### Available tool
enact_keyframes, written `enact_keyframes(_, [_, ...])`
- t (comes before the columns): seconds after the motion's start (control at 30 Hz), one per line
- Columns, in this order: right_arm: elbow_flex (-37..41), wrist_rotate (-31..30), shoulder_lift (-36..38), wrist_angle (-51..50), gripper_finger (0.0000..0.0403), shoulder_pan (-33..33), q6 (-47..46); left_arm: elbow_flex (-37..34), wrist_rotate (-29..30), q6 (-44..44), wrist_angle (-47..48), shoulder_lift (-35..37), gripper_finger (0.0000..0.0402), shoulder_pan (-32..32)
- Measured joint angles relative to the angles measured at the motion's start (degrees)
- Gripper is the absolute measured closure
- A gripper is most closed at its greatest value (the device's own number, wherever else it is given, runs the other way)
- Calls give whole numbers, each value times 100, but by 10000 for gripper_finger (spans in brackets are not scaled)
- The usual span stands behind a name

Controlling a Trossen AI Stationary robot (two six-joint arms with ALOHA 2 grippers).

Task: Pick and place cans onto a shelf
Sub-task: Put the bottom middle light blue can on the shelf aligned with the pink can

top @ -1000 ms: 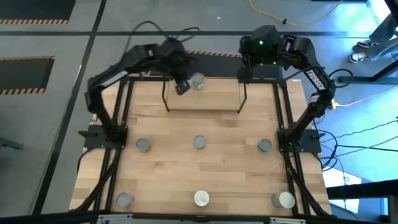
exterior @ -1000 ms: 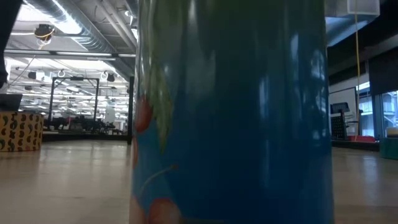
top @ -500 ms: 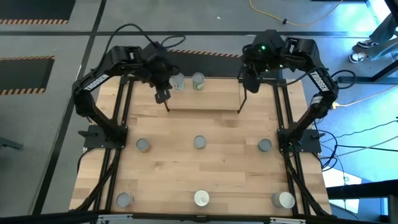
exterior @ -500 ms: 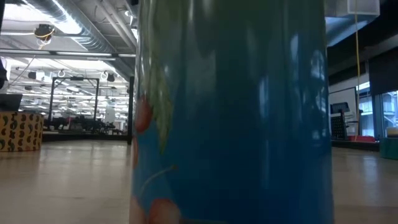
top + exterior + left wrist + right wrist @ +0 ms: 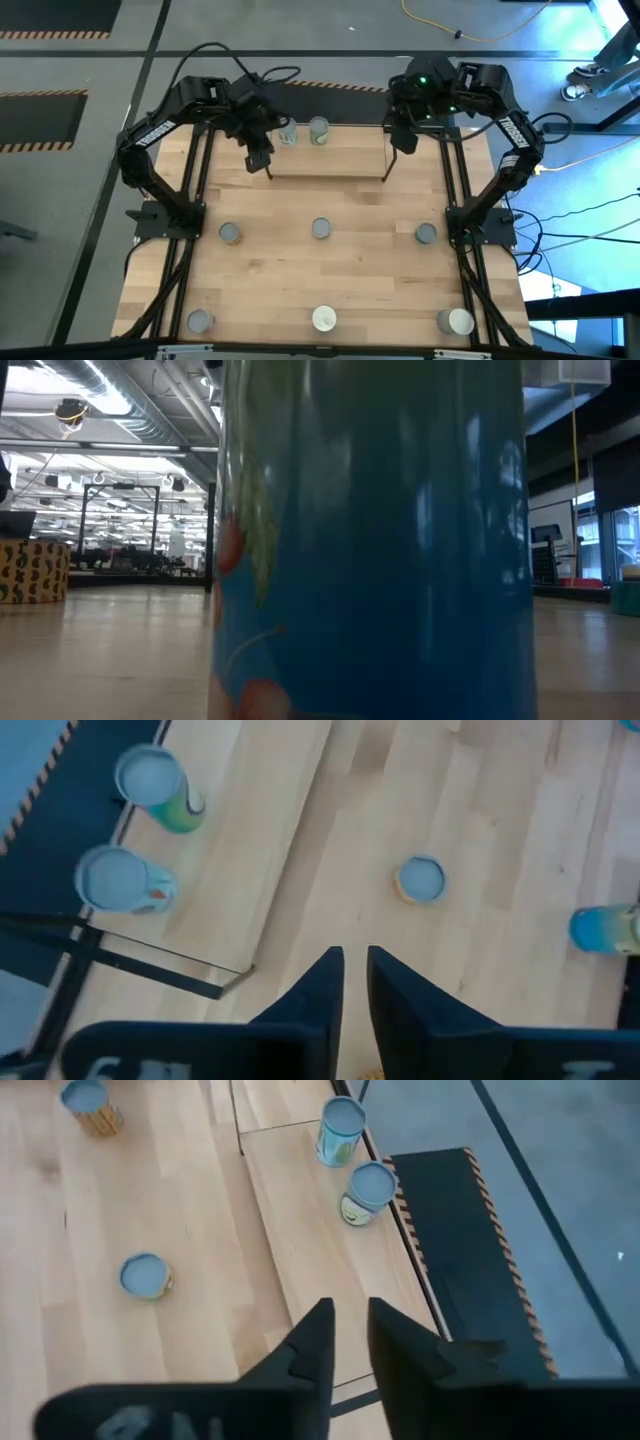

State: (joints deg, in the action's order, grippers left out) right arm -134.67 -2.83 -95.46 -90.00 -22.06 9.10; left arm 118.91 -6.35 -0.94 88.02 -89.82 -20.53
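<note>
Seen from above, a wooden table has a dark robot arm at each far corner. A low shelf, a light board in a thin black wire frame, sits at the far edge in the middle.

The left gripper hangs over the left end of the shelf. In its wrist view its two dark fingers stand nearly together with only a narrow slit between them, and they hold nothing. They touch no can.

The right gripper hangs over the right end of the shelf. Its fingers are likewise almost closed with a thin gap, and empty.

Two cans stand upright on the shelf, close beside each other near its back edge: one can towards the left gripper, and a second can just to its right. The left wrist view shows them as a greenish-sided tin and a pale tin.

Six more cans stand on the open table, well apart, in two rows of three. The middle row has a left can, a centre can and a right can. The near row has a left can, a whitish centre can and a whitish right can.

The low view is filled by the blue side of one tin right against the lens.
</note>
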Motion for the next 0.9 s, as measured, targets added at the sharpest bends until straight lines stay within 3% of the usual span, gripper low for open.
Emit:
enact_keyframes(0.37, [0,3,0,0,286,2,586,0,-1543,-486,205,0,314,258])
enact_keyframes(0.57, [0,524,0,-1,286,68,649,-2,-1589,-405,202,-63,317,815])
enact_keyframes(0.67, [0,883,2,0,286,234,663,-2,-1586,142,204,-52,318,1061])
enact_keyframes(0.8, [0,885,2,0,286,508,653,-2,-1567,711,147,-55,318,1364])
enact_keyframes(0.9, [0,857,2,0,286,623,645,5,-1543,607,-142,-184,318,1578])
